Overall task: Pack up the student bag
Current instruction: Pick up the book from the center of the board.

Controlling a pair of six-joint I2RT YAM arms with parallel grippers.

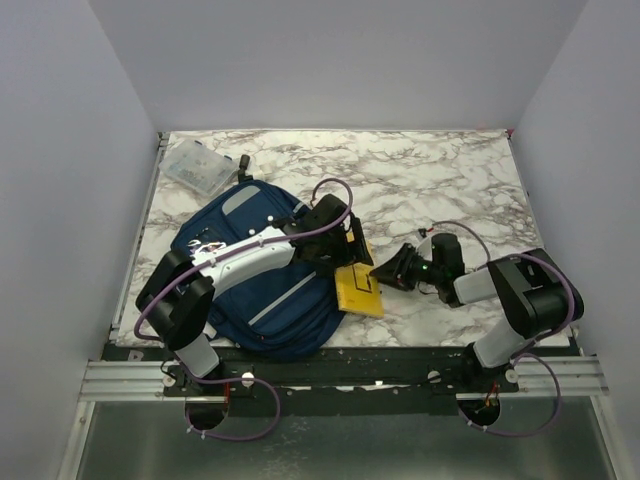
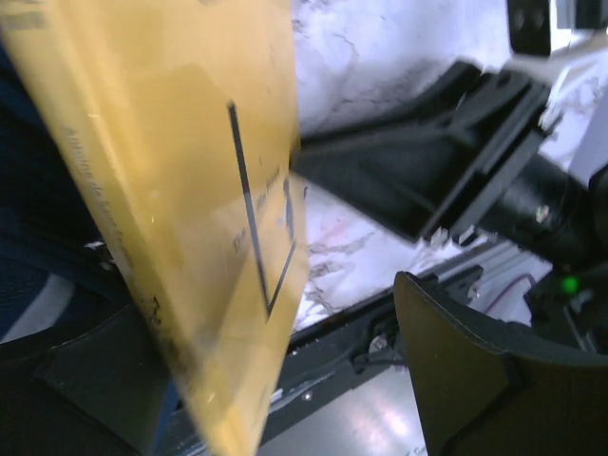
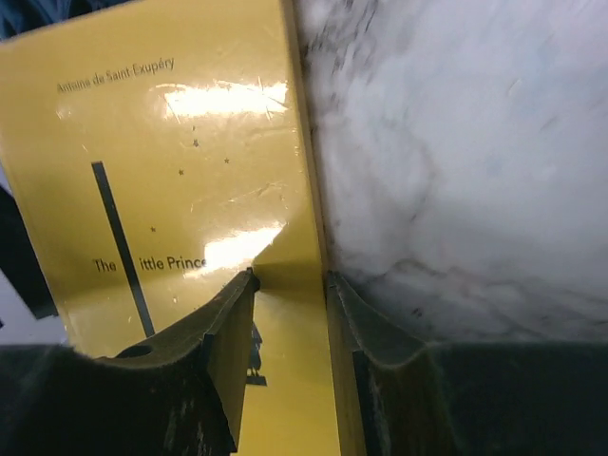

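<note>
Beside the right flank of the student bag, a yellow book lies on the marble desk, its near end pointing toward the arms' bases and its far end under the left gripper. The step in hand looks like getting this book into the bag.

The right fingers straddle the book's long outer edge. One reaches over the cover beside the title, and the other sits just off the edge over bare marble. They are partly drawn together, but whether they actually pinch the book cannot be told from these views. The left fingers are spread wide and released. From the left wrist the book slants across the space between them, with a clear gap to the finger on the robot's right.

To do this well, the right arm should have a firm bite on the book before any lift, because a glossy cover could slip out of a shallow edge grip. The left arm, reaching across the bag's top, seems best used to steady the book or to hold the bag's mouth apart. No view shows whether a zip is open, so that needs checking first.

The bag is on the left half of the desk, under the left arm and touching the book's inner side, well apart from the right fingers.
</note>
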